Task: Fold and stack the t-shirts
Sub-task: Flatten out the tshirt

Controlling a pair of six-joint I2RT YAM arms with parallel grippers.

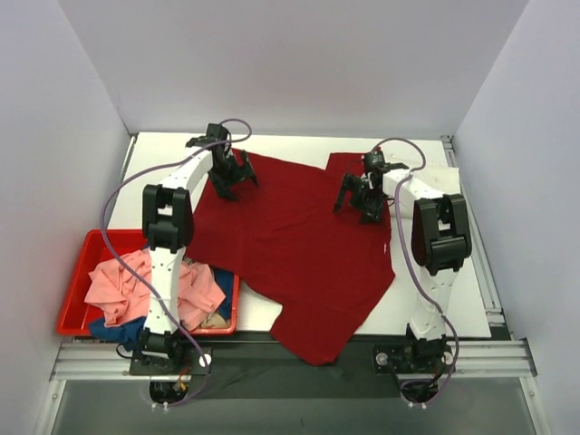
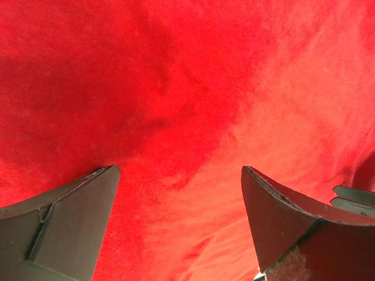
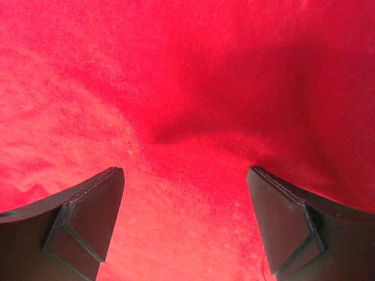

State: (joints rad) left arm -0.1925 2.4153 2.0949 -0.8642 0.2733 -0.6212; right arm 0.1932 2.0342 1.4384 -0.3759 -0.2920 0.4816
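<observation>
A dark red t-shirt [image 1: 290, 245] lies spread flat across the table, its lower end hanging over the near edge. My left gripper [image 1: 234, 179] is open, low over the shirt's far left part. My right gripper [image 1: 355, 201] is open, low over the shirt's far right part. The left wrist view shows only red cloth [image 2: 193, 88] between and beyond the spread fingers [image 2: 76, 222]. The right wrist view shows the same red cloth [image 3: 187, 88] with both fingers [image 3: 287, 222] wide apart. A pink t-shirt [image 1: 127, 281] lies heaped in the bin with blue [image 1: 113, 331] and beige cloth under it.
A red plastic bin [image 1: 72, 290] stands at the near left, beside the left arm's base. White table [image 1: 378, 293] shows to the right of the shirt and along the far edge. Grey walls close in on three sides.
</observation>
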